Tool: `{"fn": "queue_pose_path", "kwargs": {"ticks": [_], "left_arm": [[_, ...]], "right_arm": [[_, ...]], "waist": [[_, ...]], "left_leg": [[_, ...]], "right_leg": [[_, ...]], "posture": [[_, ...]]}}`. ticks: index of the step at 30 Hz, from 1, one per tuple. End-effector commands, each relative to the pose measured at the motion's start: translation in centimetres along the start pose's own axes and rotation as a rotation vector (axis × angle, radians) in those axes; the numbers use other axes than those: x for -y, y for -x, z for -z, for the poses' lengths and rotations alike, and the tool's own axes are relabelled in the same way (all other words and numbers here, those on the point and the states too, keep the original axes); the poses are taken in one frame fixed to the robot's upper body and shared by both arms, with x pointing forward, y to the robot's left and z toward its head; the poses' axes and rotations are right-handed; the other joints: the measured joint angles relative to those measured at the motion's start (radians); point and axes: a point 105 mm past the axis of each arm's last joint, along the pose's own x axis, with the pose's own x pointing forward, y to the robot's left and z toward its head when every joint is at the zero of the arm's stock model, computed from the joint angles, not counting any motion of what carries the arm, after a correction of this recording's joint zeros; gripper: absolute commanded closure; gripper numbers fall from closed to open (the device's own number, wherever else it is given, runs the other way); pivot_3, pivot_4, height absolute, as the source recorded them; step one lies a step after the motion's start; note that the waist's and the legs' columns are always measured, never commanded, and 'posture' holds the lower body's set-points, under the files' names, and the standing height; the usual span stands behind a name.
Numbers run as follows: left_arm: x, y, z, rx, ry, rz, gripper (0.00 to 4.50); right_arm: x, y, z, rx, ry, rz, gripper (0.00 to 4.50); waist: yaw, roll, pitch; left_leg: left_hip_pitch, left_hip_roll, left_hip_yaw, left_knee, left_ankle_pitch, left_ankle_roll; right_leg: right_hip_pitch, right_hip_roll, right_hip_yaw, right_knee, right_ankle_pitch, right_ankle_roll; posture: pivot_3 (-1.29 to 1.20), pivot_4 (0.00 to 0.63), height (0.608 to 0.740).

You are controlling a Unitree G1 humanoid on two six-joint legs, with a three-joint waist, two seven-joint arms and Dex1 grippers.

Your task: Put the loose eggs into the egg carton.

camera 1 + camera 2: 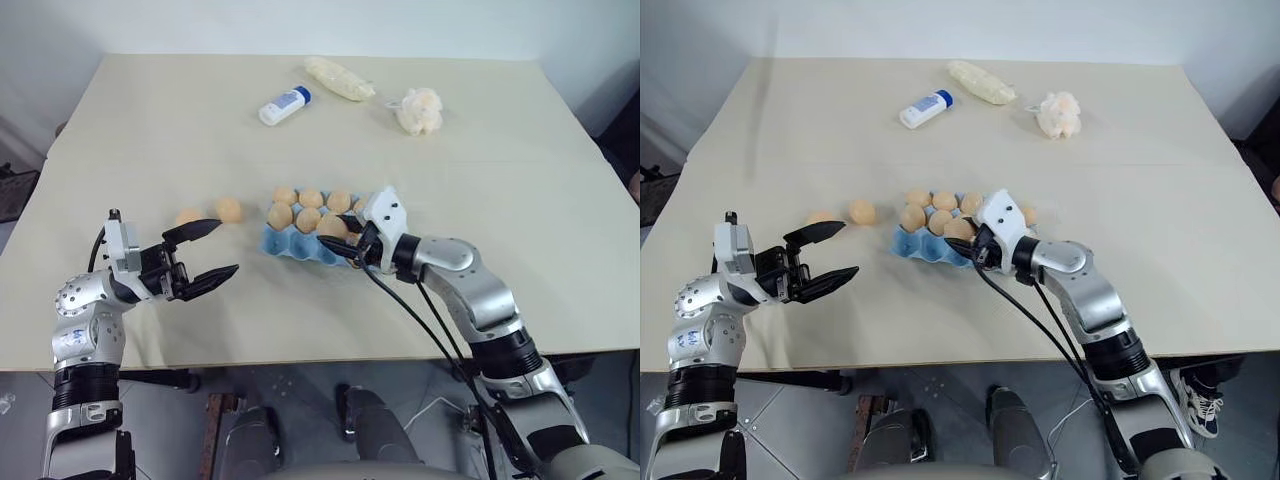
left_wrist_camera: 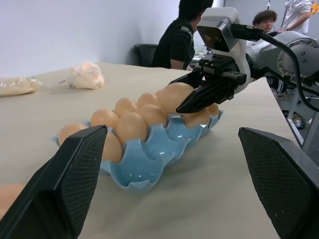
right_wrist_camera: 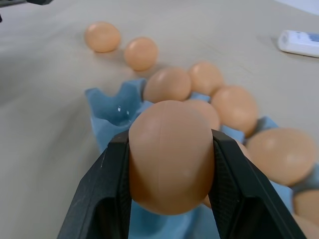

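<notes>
The light-blue egg carton (image 1: 290, 245) lies mid-table with several pale orange eggs in its cups. Two loose eggs (image 1: 189, 217) (image 1: 229, 209) rest on the table just left of it. My right gripper (image 1: 338, 247) hovers over the carton's near edge, shut on another egg (image 3: 172, 154), which sits above an empty cup in the middle of the carton's near row. My left gripper (image 1: 227, 246) stands open and empty close to the table, a little nearer than the two loose eggs, its fingers (image 2: 60, 189) pointing toward the carton.
A white bottle with a blue cap (image 1: 284, 106), a pale yellowish bag (image 1: 340, 78) and a fluffy cream puff (image 1: 420, 110) lie at the far side. The table's front edge runs just below both arms. People (image 2: 179, 35) sit beyond the table.
</notes>
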Motion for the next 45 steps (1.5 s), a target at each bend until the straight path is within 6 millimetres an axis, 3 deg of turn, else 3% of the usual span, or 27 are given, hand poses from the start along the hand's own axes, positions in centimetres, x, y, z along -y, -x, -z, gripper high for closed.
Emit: {"fn": "queue_pose_path", "kwargs": {"ticks": [1, 2, 11, 19, 25, 33, 39, 45], "left_arm": [[0.2, -0.3, -0.6, 0.006, -0.040, 0.010, 0.00], [0.2, -0.3, -0.6, 0.006, -0.040, 0.009, 0.00], [0.1, -0.3, -0.5, 0.006, -0.050, 0.002, 0.00], [-0.4, -0.4, -0.8, 0.005, -0.073, -0.038, 0.00], [-1.3, -0.5, -2.3, 0.019, -0.132, -0.239, 0.00], [-0.5, 1.1, -2.9, 0.003, -0.129, -0.531, 0.00], [-0.4, 3.9, -2.9, 0.008, -0.146, -0.837, 0.00], [0.4, 7.0, -1.6, -0.013, -0.134, -1.093, 0.00]], "right_arm": [[-0.3, -0.4, -1.0, 0.026, 0.038, -0.022, 2.88], [-0.3, -0.5, -1.0, 0.021, 0.039, -0.025, 2.88], [-0.5, 0.1, -0.9, 0.005, 0.055, -0.042, 0.05], [0.5, 2.7, -2.6, 0.063, 0.111, -0.054, 0.05], [1.3, 7.0, -4.4, 0.160, 0.122, -0.148, 0.05], [3.2, 11.8, -2.7, 0.139, 0.084, -0.279, 0.05], [6.0, 14.2, -0.8, 0.091, 0.072, -0.259, 0.05], [6.8, 15.4, -0.5, 0.138, 0.039, -0.225, 0.05]], "waist": [[0.000, 0.000, 0.000], [0.000, 0.000, 0.000], [0.000, 0.000, 0.000], [0.002, 0.000, 0.000], [0.004, 0.000, 0.000], [0.002, 0.000, 0.000], [0.002, 0.000, 0.000], [0.001, 0.000, 0.000]], "left_leg": [[0.000, 0.000, 0.000, 0.000, 0.000, 0.000], [0.000, 0.000, 0.000, 0.000, 0.000, 0.000], [0.000, 0.001, 0.000, 0.000, -0.001, -0.001], [0.000, 0.001, 0.000, 0.000, -0.001, -0.001], [0.000, 0.001, 0.000, -0.001, -0.001, -0.001], [0.002, 0.002, 0.000, 0.000, -0.002, -0.001], [0.003, 0.000, 0.000, 0.001, -0.001, 0.000], [0.003, 0.000, -0.001, 0.001, -0.001, 0.000]], "right_leg": [[0.000, 0.000, 0.000, 0.000, 0.000, 0.000], [0.000, 0.000, 0.000, 0.000, 0.000, 0.000], [0.000, 0.000, -0.002, 0.000, 0.000, 0.000], [0.000, -0.001, -0.002, -0.001, 0.000, 0.000], [0.000, 0.000, -0.002, -0.001, 0.001, 0.002], [0.001, 0.001, -0.002, -0.001, 0.001, 0.004], [0.003, 0.000, 0.001, -0.001, -0.001, 0.000], [0.003, -0.001, 0.001, -0.002, -0.001, 0.000]], "posture": [[0.00, 0.150, 0.740], [0.00, 0.150, 0.740], [0.00, 0.150, 0.740], [0.00, 0.150, 0.740], [0.00, 0.150, 0.740], [0.00, 0.150, 0.740], [0.00, 0.150, 0.740], [0.00, 0.150, 0.740]]}}
